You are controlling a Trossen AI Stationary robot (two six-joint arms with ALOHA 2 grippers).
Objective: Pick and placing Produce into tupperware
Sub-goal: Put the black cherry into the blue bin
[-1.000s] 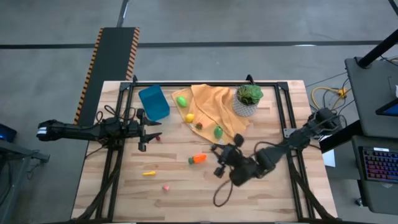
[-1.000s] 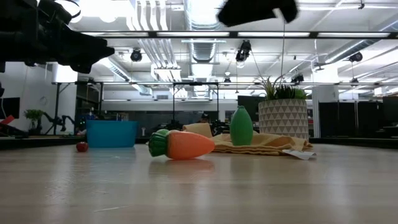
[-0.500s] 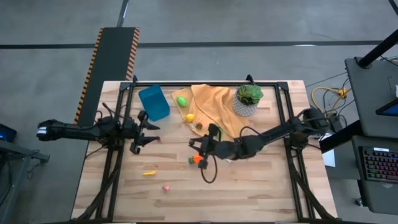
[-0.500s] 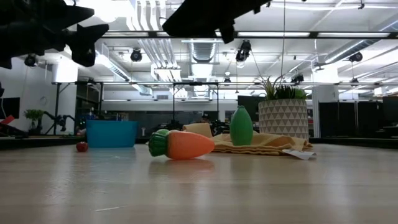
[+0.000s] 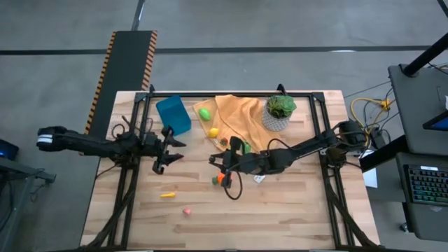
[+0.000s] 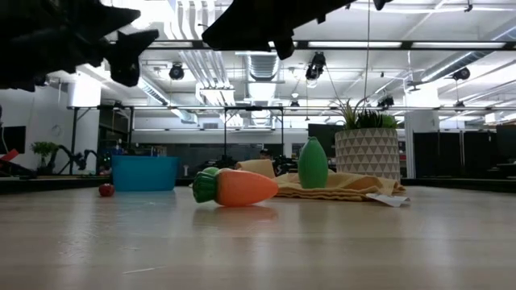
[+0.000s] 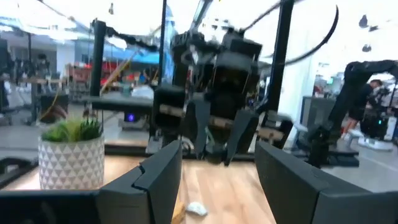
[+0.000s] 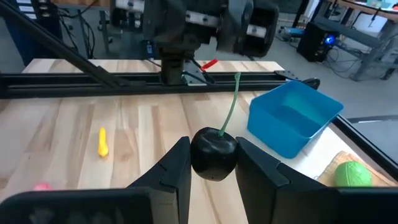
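Note:
My right gripper point(image 5: 214, 162) is over the table's middle, above the orange toy carrot point(image 5: 221, 178), and is shut on a dark cherry point(image 8: 213, 152) with a green stem. My left gripper point(image 5: 172, 150) is open and empty in front of the blue container point(image 5: 173, 114), its fingers pointing at the right gripper. The container stands on the table at the far left. A green piece point(image 5: 204, 113), a yellow one point(image 5: 213, 132) and another green one point(image 5: 246, 148) lie on the orange cloth point(image 5: 238, 119). A yellow piece point(image 5: 168, 195) and a pink one point(image 5: 187, 211) lie on the bare wood near the front. My right gripper pinches the cherry's round body by its two sides point(image 8: 198, 155) between the two fingers. The fingers come from the table's right, pointing toward the left edge. The cherry is lifted clear of the table, and its stem point(image 8: 231, 102) stands out beyond the fingers.
A leafy plant in a pale patterned pot point(image 5: 278, 112) stands on the cloth's far right corner. A small red piece point(image 6: 106, 190) lies on the wood beside the container. A black frame rail point(image 8: 155, 79) runs along the table's sides. A small white scrap point(image 5: 257, 179) lies right of the carrot.
My right gripper has swung from the table's near right toward the left, and is now over the carrot at the middle. My left gripper has shifted a little toward the right. The produce on the table has stayed where it was.

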